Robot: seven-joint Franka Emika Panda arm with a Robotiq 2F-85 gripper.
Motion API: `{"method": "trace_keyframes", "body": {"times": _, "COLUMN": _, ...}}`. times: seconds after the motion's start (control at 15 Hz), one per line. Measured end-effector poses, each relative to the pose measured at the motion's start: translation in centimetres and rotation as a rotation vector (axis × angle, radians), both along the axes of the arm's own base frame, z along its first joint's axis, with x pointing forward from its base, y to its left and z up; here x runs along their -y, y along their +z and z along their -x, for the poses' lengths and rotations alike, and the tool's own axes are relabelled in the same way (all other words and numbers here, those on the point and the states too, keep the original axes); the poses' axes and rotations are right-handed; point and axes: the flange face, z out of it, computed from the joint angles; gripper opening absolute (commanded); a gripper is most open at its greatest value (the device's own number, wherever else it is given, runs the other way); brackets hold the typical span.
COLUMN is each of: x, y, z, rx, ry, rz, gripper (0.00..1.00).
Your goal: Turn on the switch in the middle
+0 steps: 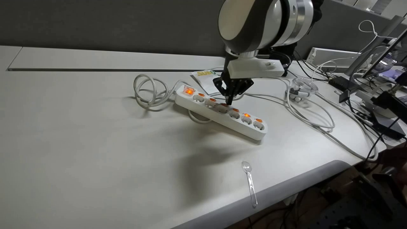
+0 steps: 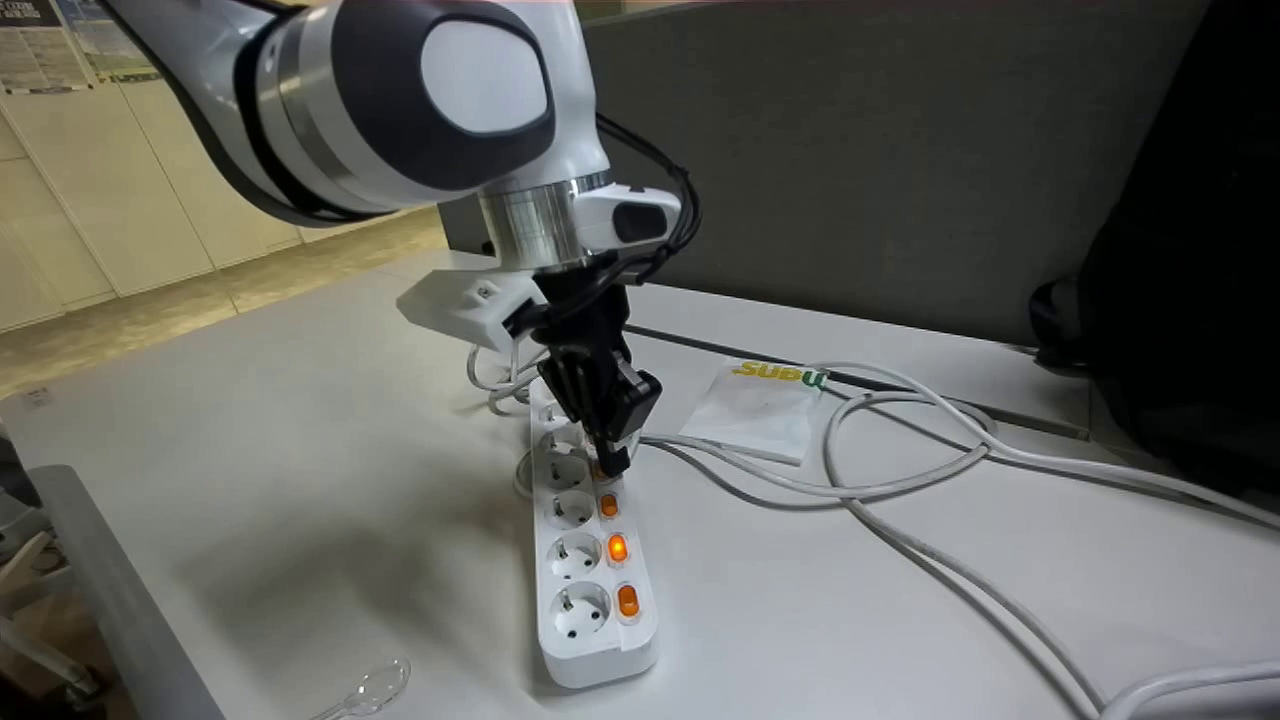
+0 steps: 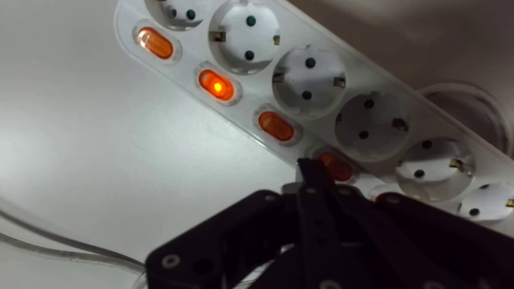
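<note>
A white power strip [image 1: 219, 118] with several sockets and orange rocker switches lies on the table; it also shows in the other views [image 2: 600, 665] [image 3: 188, 64]. A large main switch [image 1: 189, 91] at its corded end glows. One small switch, second from the opposite end [image 2: 618, 548], glows too, also in the wrist view [image 3: 217, 85]. My gripper [image 1: 228, 103] is shut and empty, pointing down, its tips [image 2: 613, 465] at an unlit switch near the strip's middle [image 3: 338, 166]. In the wrist view the tips [image 3: 315, 164] partly cover that switch. I cannot tell whether they touch it.
A white plastic bag [image 1: 206, 81] lies behind the strip, also in an exterior view [image 2: 760, 410]. A coiled white cord [image 1: 152, 92] and long cables [image 2: 900, 480] lie around it. A clear plastic spoon [image 1: 249, 179] lies near the table edge. A grey partition [image 1: 111, 25] stands behind.
</note>
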Motion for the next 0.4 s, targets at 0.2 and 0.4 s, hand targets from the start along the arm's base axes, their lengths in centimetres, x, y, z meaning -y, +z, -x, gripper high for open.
{"method": "trace_keyframes", "body": {"times": 0.2, "x": -0.05, "y": -0.42, "z": 0.03, "rx": -0.003, "ry": 0.01, "rz": 0.003, "gripper": 0.0}}
{"method": "trace_keyframes", "body": {"times": 0.4, "x": -0.08, "y": -0.42, "z": -0.01, "rx": -0.004, "ry": 0.019, "rz": 0.003, "gripper": 0.0}}
